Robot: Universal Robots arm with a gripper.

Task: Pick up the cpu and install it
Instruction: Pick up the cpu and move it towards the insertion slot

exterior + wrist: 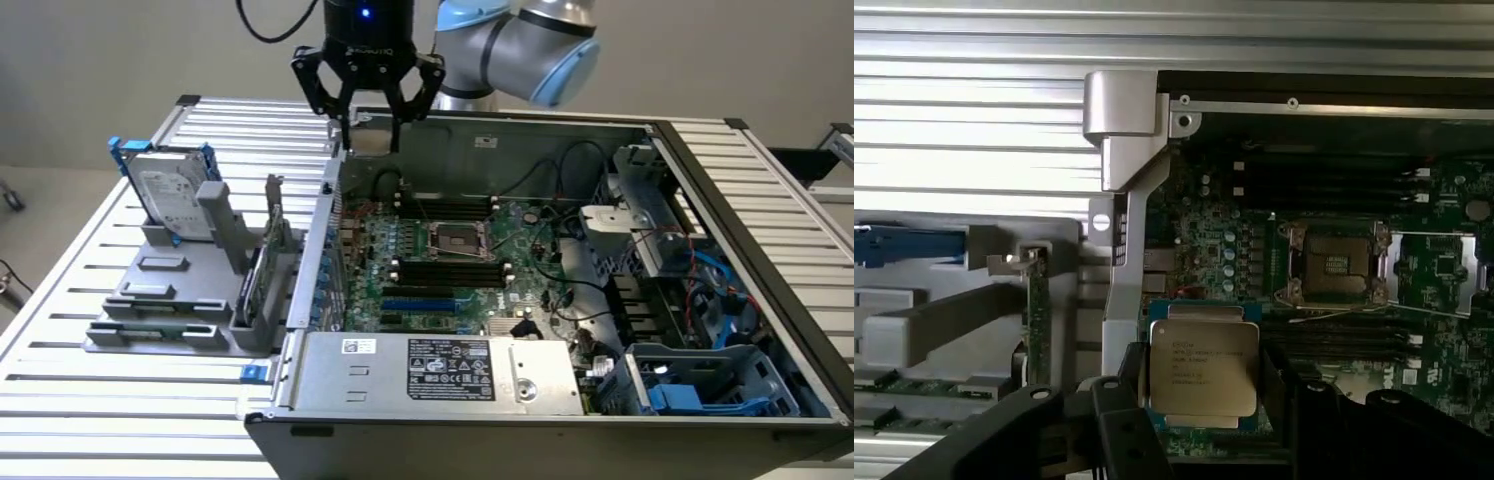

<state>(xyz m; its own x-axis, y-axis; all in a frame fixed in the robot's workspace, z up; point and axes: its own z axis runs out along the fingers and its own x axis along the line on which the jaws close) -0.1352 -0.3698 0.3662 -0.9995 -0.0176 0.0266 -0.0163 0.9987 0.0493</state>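
We see the gripper [371, 125] hanging from the arm [534, 45] above the open computer case [747, 200], over the case's far wall towards the exterior view's left. Its black fingers [1122, 400] stand wide apart and are clamped on the chip [1204, 372], one finger on each of two opposite edges. The chip is lifted clear of everything below it. In the wrist view we look at its silver-grey metal top, which has small printed lines on it, with a thin blue border showing around the edge.

Down inside the case the green motherboard [534, 290] lies flat, and near its middle we find the socket [467, 240], a metal frame with a dark centre. The chip is well apart from it, higher up and off towards the case wall. Black memory slots [447, 272] run just beside the socket.

Outside the case, on the slatted table [80, 400] at the exterior view's left, a grey holder [160, 290] carries a hard drive [171, 190] standing on edge in a blue frame. A silver power supply [441, 370] with a black label sits along the near side of the case.
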